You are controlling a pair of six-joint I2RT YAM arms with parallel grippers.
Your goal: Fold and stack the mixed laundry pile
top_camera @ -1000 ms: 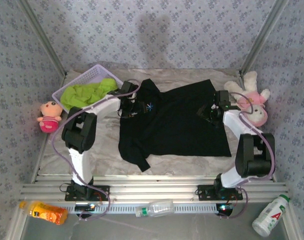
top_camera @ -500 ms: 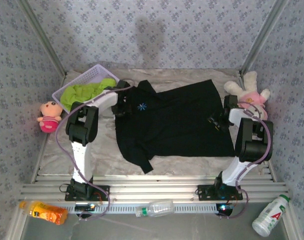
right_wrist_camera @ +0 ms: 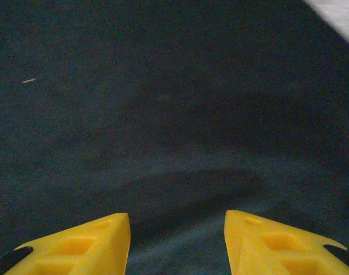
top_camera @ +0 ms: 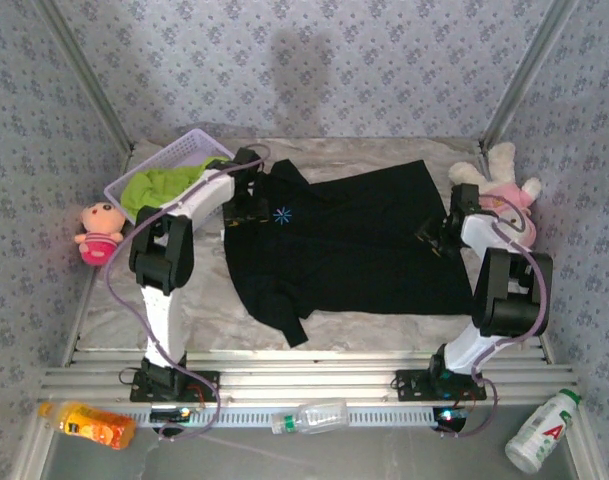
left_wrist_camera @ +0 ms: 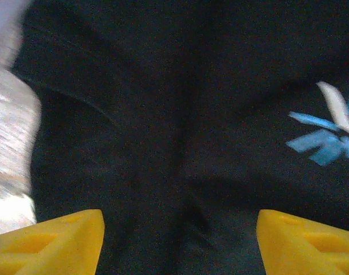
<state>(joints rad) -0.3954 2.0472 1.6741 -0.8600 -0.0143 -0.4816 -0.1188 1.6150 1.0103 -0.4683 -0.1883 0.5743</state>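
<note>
The black T-shirt (top_camera: 344,245) is lying spread out pretty flat over the middle of the table (top_camera: 199,300), which has a shiny, marble-looking pale surface. It's soft matte cloth with one sleeve flopping toward the near edge, and a small light-blue starburst mark (top_camera: 281,214) on the chest. The lime-green T-shirt (top_camera: 164,185) is just a crumpled wad sitting in the lavender basket (top_camera: 189,143), a slotted plastic thing at the far left corner. The left gripper (top_camera: 244,205) is down at the shirt's left side right by the mark. In its wrist view the chunky yellow wedge fingers (left_wrist_camera: 54,243) are spread wide with rumpled black fabric between them, nothing pinched. The right gripper (top_camera: 436,232) is over the shirt's right edge, its fingers (right_wrist_camera: 266,246) also parted above smooth dark cloth, not clamping anything.
</note>
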